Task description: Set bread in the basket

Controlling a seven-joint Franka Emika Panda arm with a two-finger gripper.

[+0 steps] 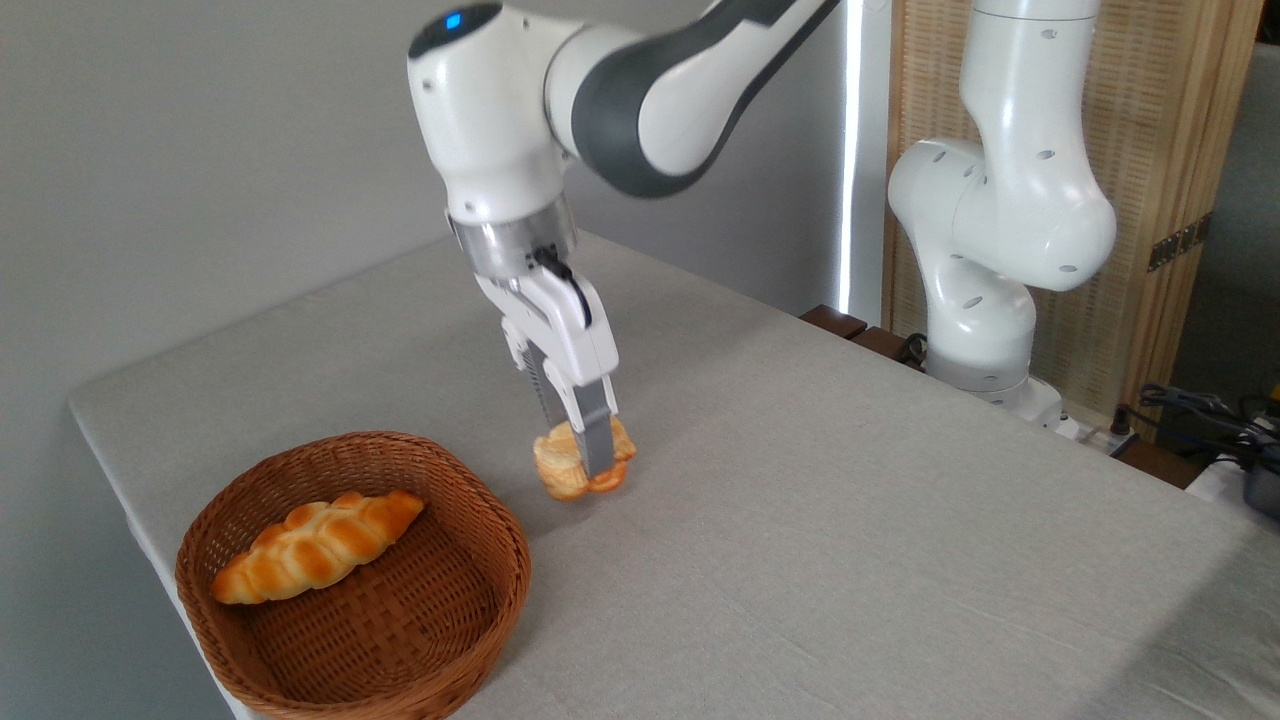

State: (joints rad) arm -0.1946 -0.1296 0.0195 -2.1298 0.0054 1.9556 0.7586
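My end effector [588,462] grips the bun [580,466] edgewise, clear of the surface [850,520], just right of the basket [420,640]; not yet held high enough, I judge, to clear the rim.
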